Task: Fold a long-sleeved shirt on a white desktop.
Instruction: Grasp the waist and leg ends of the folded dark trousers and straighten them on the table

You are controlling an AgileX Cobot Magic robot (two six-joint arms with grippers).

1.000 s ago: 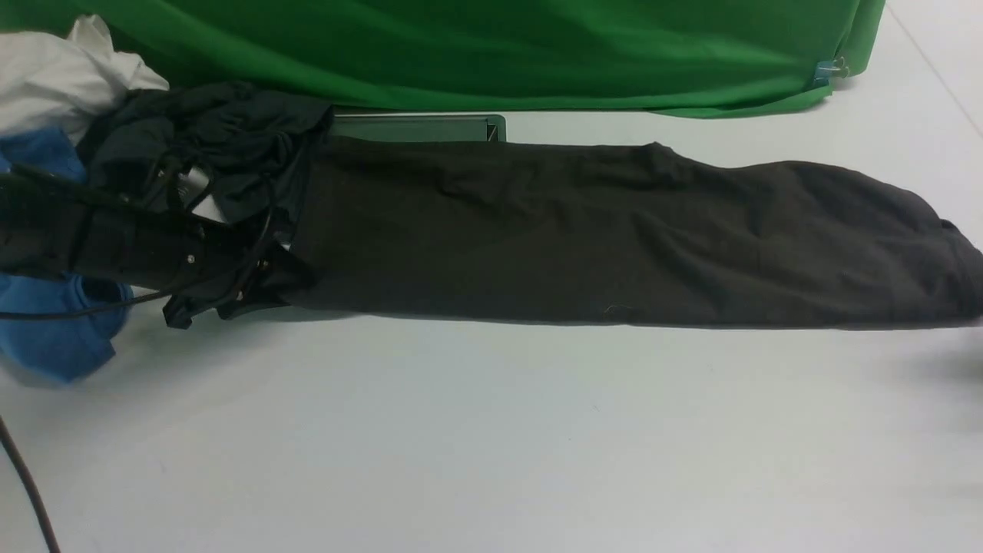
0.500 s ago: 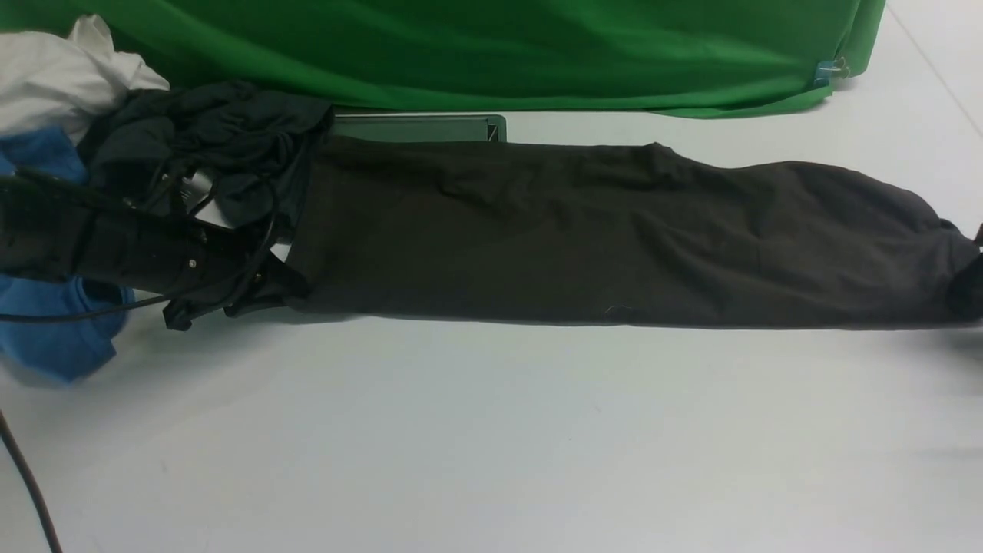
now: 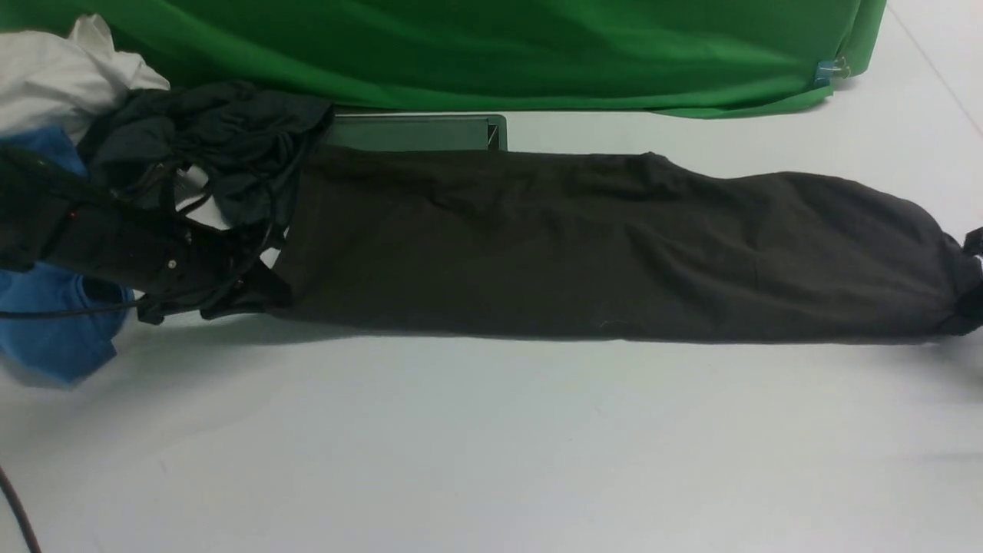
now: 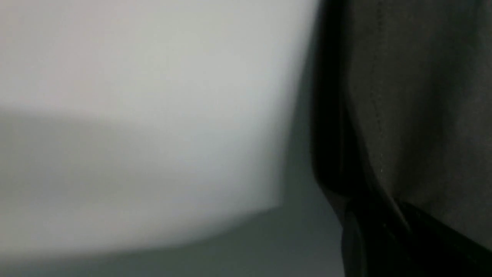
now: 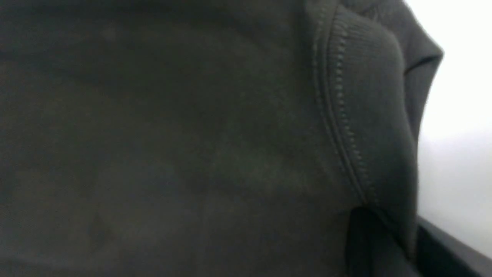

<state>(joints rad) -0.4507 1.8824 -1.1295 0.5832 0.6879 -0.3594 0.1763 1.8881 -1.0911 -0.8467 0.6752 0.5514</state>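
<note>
Front view: long-sleeved shirt [image 3: 599, 246] lies as one long dark band running left to right across the far half of the white desktop [image 3: 491, 445], folded lengthwise, print not visible. Its left end is just beside the dark teal-grey garment [image 3: 223, 130]; its right end reaches the frame's right edge. Far edge of the shirt covers the near part of the silver-framed cable hatch [image 3: 415, 132], which is against the green cloth backdrop [image 3: 461, 46].

Left gripper [image 3: 265, 296] is at the shirt's near-left corner, clenched on the fabric there, cables looping over the arm. Right gripper [image 3: 969, 296] is only partly in frame at the shirt's right end. The fabric bunches to a narrow gather at it, so it reads as clamped on that end.

Blue garment [image 3: 54, 338] is at far left, partly under the left arm. White garment [image 3: 54, 77] is piled behind it at the far-left corner.

Left wrist view: blurry, dark fabric edge against the desktop, with a black finger [image 4: 384, 238] pressed on the cloth.

Right wrist view: shirt fills the frame, a ribbed stitched band [image 5: 365, 115] folds down toward a dark finger [image 5: 369, 242], and a strip of desktop shows beside it.
</note>
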